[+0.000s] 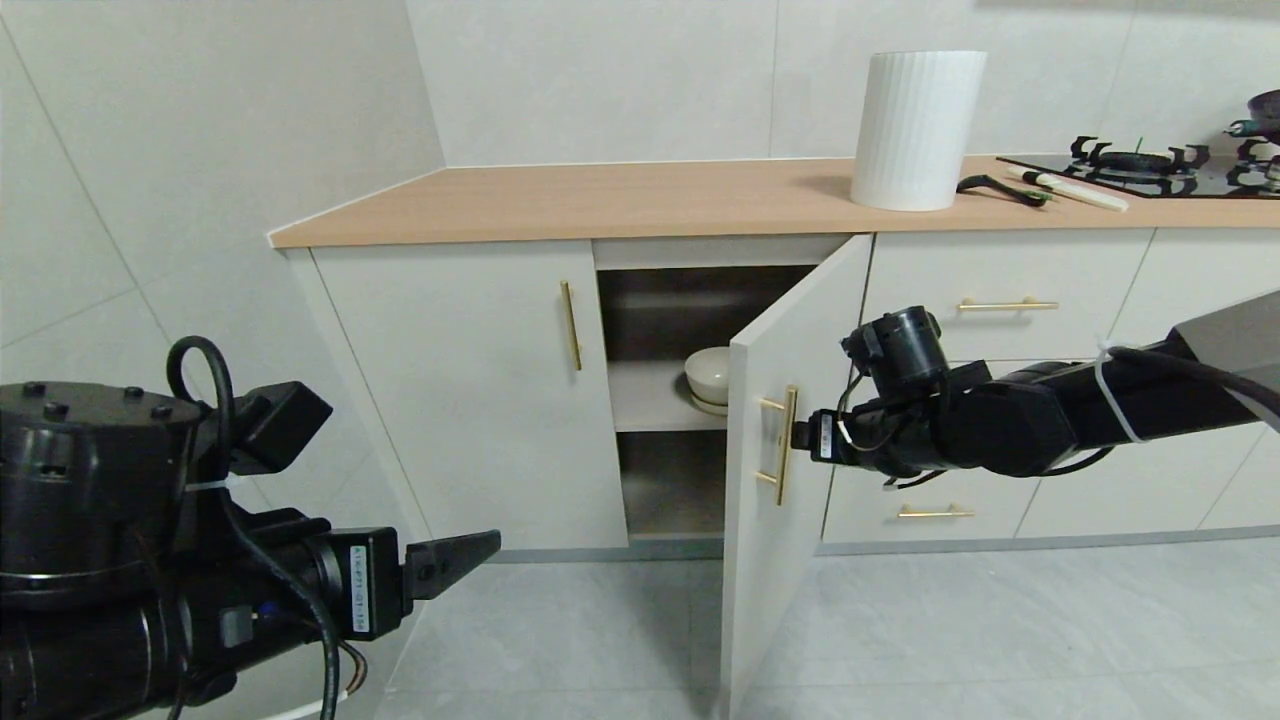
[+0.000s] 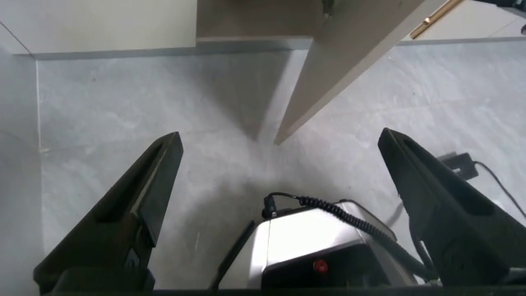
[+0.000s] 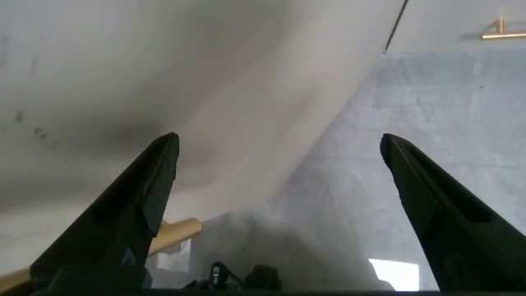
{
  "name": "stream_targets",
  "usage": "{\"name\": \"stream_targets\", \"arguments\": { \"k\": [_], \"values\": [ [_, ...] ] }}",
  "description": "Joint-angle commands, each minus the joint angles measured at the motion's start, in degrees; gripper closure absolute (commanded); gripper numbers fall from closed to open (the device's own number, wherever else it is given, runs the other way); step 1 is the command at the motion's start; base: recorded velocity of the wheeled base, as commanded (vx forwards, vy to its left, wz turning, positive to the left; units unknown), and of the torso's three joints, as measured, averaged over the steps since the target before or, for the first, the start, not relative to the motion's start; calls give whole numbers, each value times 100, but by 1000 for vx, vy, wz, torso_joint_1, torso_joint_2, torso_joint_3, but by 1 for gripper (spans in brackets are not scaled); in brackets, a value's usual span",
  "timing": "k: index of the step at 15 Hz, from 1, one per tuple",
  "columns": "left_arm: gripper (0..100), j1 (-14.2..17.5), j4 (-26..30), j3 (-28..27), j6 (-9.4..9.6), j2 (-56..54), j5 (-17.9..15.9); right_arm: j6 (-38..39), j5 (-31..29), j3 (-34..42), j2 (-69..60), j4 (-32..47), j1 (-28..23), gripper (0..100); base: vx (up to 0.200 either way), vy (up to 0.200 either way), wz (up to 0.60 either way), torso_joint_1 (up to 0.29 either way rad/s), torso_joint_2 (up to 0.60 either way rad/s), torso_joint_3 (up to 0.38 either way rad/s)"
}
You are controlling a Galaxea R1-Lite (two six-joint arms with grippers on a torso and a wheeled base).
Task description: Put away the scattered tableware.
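Note:
A cream bowl [image 1: 707, 375] sits on what looks like a plate, on the middle shelf inside the open cabinet. The cabinet door [image 1: 790, 480] swings out toward me. My right gripper [image 1: 797, 434] is right at the door's gold handle [image 1: 781, 445]. In the right wrist view it [image 3: 279, 144] is open, its fingers wide apart against the door face, with the handle [image 3: 177, 234] beside one finger. My left gripper [image 1: 470, 555] hangs low at the left, away from the cabinet. It [image 2: 279, 140] is open and empty over the grey floor.
On the wooden countertop [image 1: 600, 200] stand a tall white ribbed container [image 1: 917, 130], a dark-handled tool [image 1: 1003, 188], a pale utensil [image 1: 1068, 188] and a gas hob [image 1: 1140, 165]. Drawers with gold handles [image 1: 1007, 304] are to the right of the door. A tiled wall runs along the left.

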Motion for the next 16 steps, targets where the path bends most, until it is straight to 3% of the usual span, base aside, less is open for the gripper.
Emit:
{"name": "stream_targets", "arguments": {
  "k": [1,10,16],
  "values": [
    [0,-1,3,-3,3,12,4,1,0,-5,60,-76,3,0,0,0,0,0,0,0],
    [0,-1,-6,-3,-6,21,4,221,-8,-5,122,-296,144,0,200,0,0,4,3,1],
    [0,-1,-15,-21,-32,3,12,828,-8,-22,280,-1149,320,0,0,0,0,0,0,0]
  ]
}}
